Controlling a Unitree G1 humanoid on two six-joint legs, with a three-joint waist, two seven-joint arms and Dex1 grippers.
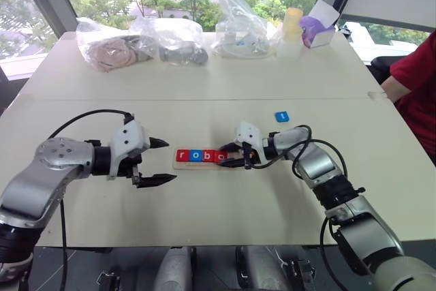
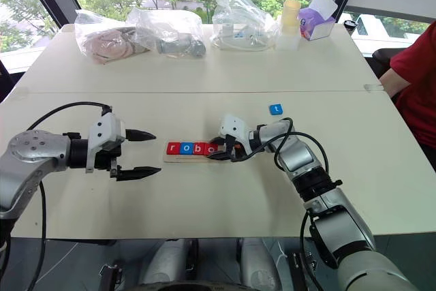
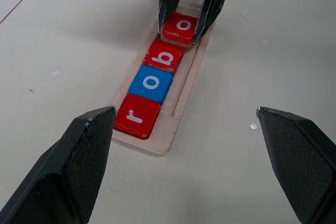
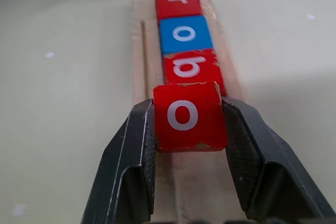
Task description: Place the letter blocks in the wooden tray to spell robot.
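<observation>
The wooden tray (image 1: 178,165) lies mid-table holding a red r (image 3: 137,115), a blue o (image 3: 151,83) and a red b (image 3: 164,56) in a row. My right gripper (image 4: 189,124) is shut on a red o block (image 4: 186,115), held just above the tray right after the b. A blue t block (image 1: 282,116) lies alone on the table behind and to the right of the tray. My left gripper (image 1: 162,161) hangs open just left of the tray, with nothing between its fingers.
Along the far table edge sit clear plastic bags (image 1: 109,46) with contents, a yellow-capped bottle (image 1: 291,31) and a purple-and-white box (image 1: 317,28). A person's red sleeve (image 1: 412,86) shows at the right edge. A seam crosses the table behind the tray.
</observation>
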